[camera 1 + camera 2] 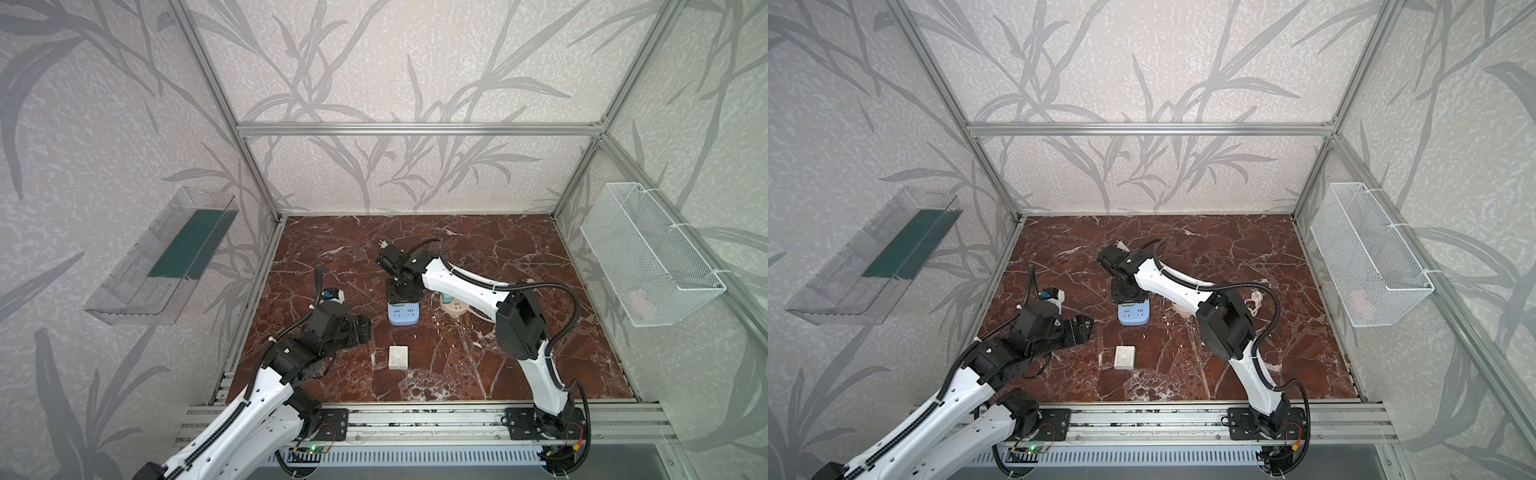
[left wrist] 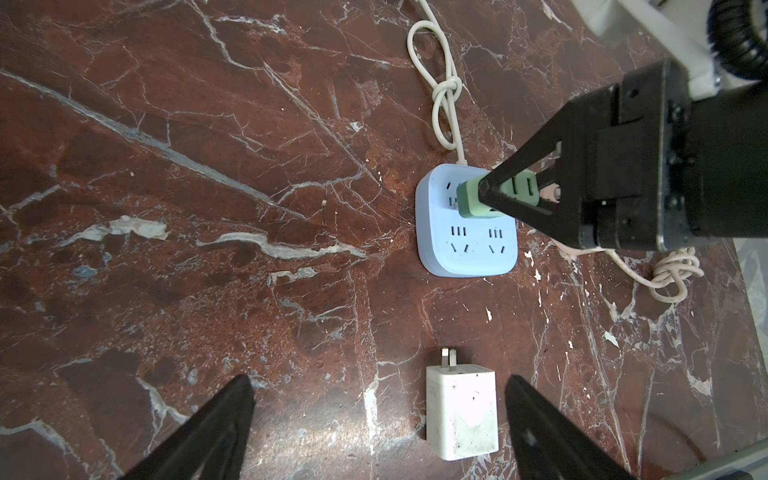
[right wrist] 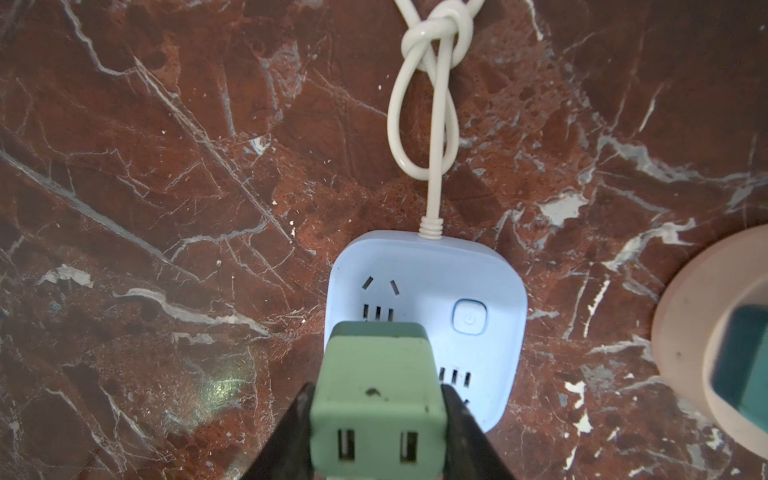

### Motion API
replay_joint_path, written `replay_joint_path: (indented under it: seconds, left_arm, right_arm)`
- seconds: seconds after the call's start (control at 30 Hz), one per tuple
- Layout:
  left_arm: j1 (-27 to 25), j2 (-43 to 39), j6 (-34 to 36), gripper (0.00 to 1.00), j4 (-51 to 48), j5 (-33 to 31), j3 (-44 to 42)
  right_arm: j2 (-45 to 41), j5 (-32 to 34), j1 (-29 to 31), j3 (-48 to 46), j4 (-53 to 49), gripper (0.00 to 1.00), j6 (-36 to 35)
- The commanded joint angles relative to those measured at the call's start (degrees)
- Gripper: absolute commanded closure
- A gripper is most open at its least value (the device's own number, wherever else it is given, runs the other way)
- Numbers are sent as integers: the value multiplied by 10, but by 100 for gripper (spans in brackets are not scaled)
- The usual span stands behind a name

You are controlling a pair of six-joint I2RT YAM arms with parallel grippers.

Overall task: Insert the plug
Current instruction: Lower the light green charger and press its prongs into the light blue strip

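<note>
Nearest the rail: white charger (image 2: 461,411) flat on the marble table (image 1: 498,374), prongs pointing away toward the strip. Left gripper (image 2: 378,386) hangs off to the left of it, jaws spread wide, holding nothing; in its wrist view the charger appears between its fingers and slightly toward one of them.

Mid-table: blue power strip (image 3: 478,282), sockets up. Green plug (image 3: 376,386) is directly over its face, pinched on two sides by the right gripper (image 3: 376,401), jaws closed down to the plug's width. USB end faces the wrist camera. Cannot tell whether the prongs are seated.

Beside the strip: pink round socket (image 3: 685,316). Beyond it: knotted cord (image 3: 432,50).
</note>
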Motion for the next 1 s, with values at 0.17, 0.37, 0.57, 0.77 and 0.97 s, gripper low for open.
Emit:
replay_joint_path:
  seconds: [0.17, 0.37, 0.57, 0.77, 0.97]
  left_arm:
    - [-2, -3, 5, 8, 6, -4, -5]
    - [-1, -5, 5, 8, 7, -4, -5]
    - [-2, -4, 4, 8, 8, -5, -6]
    - [-1, -5, 3, 8, 9, -5, -6]
    - [-1, -2, 3, 8, 11, -5, -6]
  right_arm:
    - [19, 8, -1, 23, -17, 100, -8]
    - [23, 10, -1, 29, -20, 100, -12]
    - [24, 14, -1, 31, -21, 100, -15]
    - [26, 17, -1, 32, -25, 100, -18]
    - [32, 18, -1, 36, -25, 100, -20]
